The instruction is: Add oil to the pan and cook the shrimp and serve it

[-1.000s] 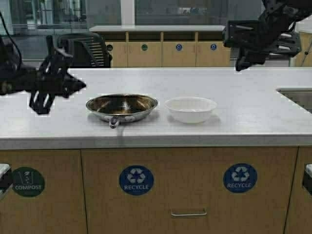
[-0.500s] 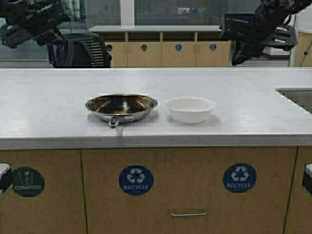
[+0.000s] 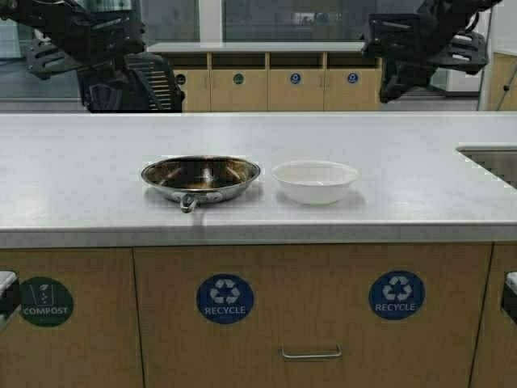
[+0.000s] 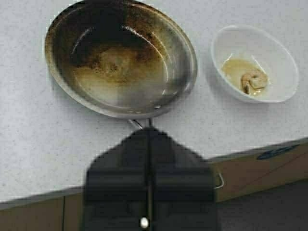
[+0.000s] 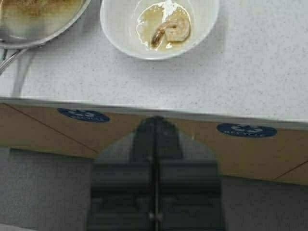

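Soft even light, sharp wrist views.

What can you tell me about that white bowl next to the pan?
The white bowl is small, round and smooth, ceramic or plastic by its look. It stands upright on the pale speckled countertop, to the right of the steel pan and apart from it. Inside lies one curled, browned shrimp in a thin pool of yellowish liquid. Nothing else touches the bowl; both grippers are raised well above the counter.
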Motion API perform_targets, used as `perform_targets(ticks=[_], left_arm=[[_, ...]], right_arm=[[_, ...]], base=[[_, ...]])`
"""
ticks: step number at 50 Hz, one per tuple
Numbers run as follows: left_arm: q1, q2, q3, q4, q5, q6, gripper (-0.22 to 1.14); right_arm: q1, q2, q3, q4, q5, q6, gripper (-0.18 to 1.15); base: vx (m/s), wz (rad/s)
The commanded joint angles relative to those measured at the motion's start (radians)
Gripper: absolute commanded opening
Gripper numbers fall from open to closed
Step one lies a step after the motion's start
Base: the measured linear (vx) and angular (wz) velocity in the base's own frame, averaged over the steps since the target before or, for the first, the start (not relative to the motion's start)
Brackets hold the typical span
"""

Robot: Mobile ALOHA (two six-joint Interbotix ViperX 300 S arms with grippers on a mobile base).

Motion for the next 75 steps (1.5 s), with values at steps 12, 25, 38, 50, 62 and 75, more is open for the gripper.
perform_targets(ticks=[12, 25, 38, 50, 62, 75], left_arm=[[-0.011, 0.012, -0.015, 0.002, -0.003, 0.003, 0.06], [-0.02, 0.015, -0.021, 0.003, 0.006, 0.005, 0.06], [-0.02, 0.015, -0.032, 0.003, 0.014, 0.005, 0.06], [-0.02, 0.014, -0.026, 0.005, 0.014, 0.005, 0.06], [-0.02, 0.021, -0.031, 0.006, 0.017, 0.006, 0.06], [-0.02, 0.038, -0.031, 0.006, 0.017, 0.005, 0.06]], right_arm=[[-0.002, -0.023, -0.044, -0.012, 0.031, -0.003, 0.07], [-0.002, -0.023, -0.048, -0.026, 0.035, 0.0, 0.07], [-0.002, -0.023, -0.048, -0.026, 0.037, 0.002, 0.07], [-0.002, -0.023, -0.046, -0.028, 0.037, 0.0, 0.07], [-0.002, -0.023, -0.048, -0.028, 0.037, 0.0, 0.07], [-0.002, -0.023, -0.043, -0.028, 0.037, -0.002, 0.07]], base=[[0.0, 0.0], [0.0, 0.0], [0.0, 0.0], [0.0, 0.0], [0.0, 0.0], [0.0, 0.0]])
